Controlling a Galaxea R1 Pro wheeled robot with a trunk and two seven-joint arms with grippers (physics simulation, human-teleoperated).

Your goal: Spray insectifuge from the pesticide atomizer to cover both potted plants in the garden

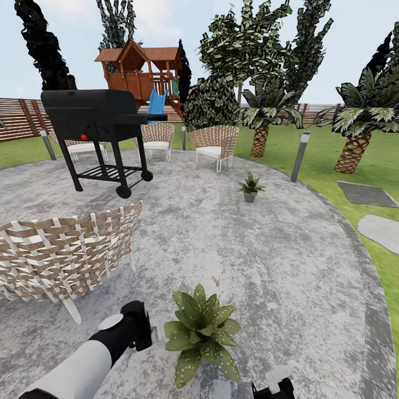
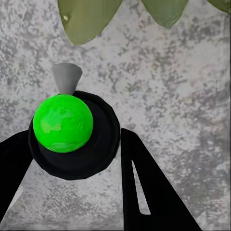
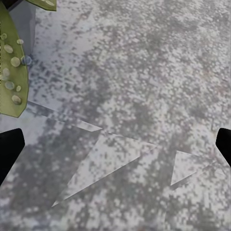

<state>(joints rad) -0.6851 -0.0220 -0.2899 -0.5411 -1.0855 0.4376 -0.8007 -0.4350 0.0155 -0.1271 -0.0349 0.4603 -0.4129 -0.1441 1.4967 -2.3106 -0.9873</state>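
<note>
The pesticide atomizer (image 2: 72,134) sits between my left gripper's (image 2: 77,139) black fingers, which are shut on it. Its dark round body has a bright green top, and a grey nozzle points toward green leaves. In the head view my left gripper (image 1: 145,330) hovers just left of the near potted plant (image 1: 199,332). That plant's leaves carry pale specks of insectifuge (image 3: 10,72). The second potted plant (image 1: 250,187) stands farther back on the patio. My right gripper (image 1: 274,386) is low at the right of the near plant. Its fingers are spread wide open over bare stone (image 3: 115,149).
A wicker chair (image 1: 66,249) stands close on the left. Behind it is a black grill (image 1: 97,119). More wicker chairs (image 1: 215,143) sit at the back. A grey bollard lamp (image 1: 300,155) marks the patio's right edge, with palms, lawn and stepping stones (image 1: 379,230) beyond it.
</note>
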